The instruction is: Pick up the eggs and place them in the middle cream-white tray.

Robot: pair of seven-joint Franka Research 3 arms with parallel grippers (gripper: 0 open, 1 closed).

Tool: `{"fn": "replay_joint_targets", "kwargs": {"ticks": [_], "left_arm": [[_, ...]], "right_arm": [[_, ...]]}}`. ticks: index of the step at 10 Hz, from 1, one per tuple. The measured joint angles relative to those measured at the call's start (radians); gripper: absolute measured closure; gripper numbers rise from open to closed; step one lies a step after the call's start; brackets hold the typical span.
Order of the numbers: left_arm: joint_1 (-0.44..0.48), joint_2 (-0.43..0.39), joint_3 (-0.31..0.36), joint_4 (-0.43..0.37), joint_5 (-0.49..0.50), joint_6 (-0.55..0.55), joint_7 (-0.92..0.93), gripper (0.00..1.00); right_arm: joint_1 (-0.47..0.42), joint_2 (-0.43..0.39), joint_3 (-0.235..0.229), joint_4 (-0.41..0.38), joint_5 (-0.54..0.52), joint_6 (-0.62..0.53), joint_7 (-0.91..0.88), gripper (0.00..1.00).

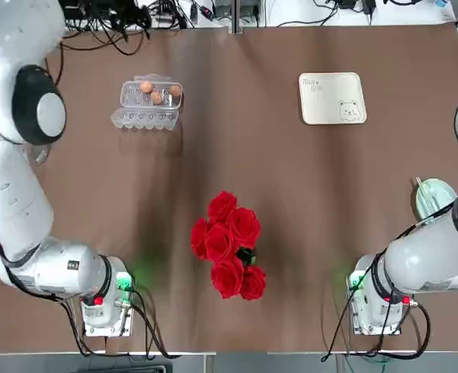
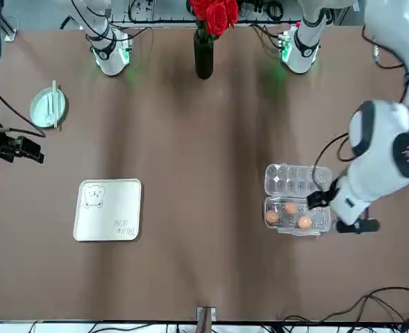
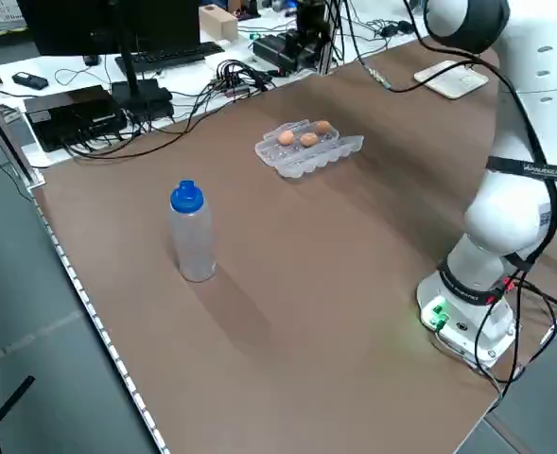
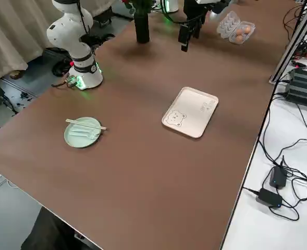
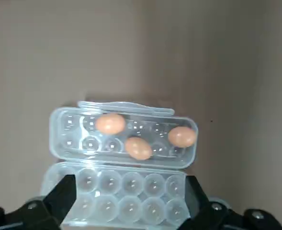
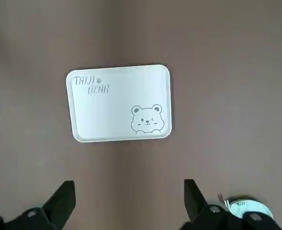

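Note:
Three light-brown eggs (image 5: 110, 123) (image 5: 138, 147) (image 5: 181, 136) lie in the cups of an open clear egg carton (image 1: 147, 101) at the far left of the table. My left gripper (image 5: 129, 186) hovers above the carton's flipped-open lid, open, with nothing between its fingers. The cream-white tray (image 1: 332, 98) with a bear drawing lies flat at the far right and holds nothing. My right gripper (image 6: 127, 189) hangs open above the table on the near side of the tray (image 6: 118, 103), between it and the green plate.
A dark vase of red roses (image 1: 229, 245) stands mid-table near the arms' bases. A pale green plate (image 1: 435, 198) with chopsticks lies at the right. A clear bottle with a blue cap (image 3: 193, 232) stands at the table's left edge. Cables run along the far edge.

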Motion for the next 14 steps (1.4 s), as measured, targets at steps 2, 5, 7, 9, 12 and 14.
{"fn": "replay_joint_targets", "kwargs": {"ticks": [2,5,7,9,12,14], "left_arm": [[-0.040,0.061,0.000,0.000,0.000,0.061,-0.078,0.00],[-0.070,0.157,0.000,-0.001,0.000,0.129,-0.115,0.06],[-0.075,0.215,-0.001,-0.003,0.000,0.172,-0.117,0.13],[-0.085,0.251,-0.001,-0.018,0.000,0.225,-0.154,0.17],[-0.097,0.270,-0.001,-0.032,0.000,0.244,-0.261,0.20],[-0.097,0.276,0.000,-0.044,0.000,0.247,-0.293,0.21]], "right_arm": [[0.003,0.000,0.000,0.000,0.000,0.000,0.000,0.00],[0.003,0.000,-0.001,0.000,0.000,0.000,0.000,0.00],[0.003,0.000,-0.001,-0.001,0.000,0.000,0.000,0.00],[0.002,0.000,-0.002,-0.001,0.000,0.000,0.000,0.00],[0.000,0.000,-0.002,-0.001,0.000,0.000,-0.009,0.00],[0.000,0.000,-0.002,-0.001,0.000,0.000,-0.011,0.00]]}}
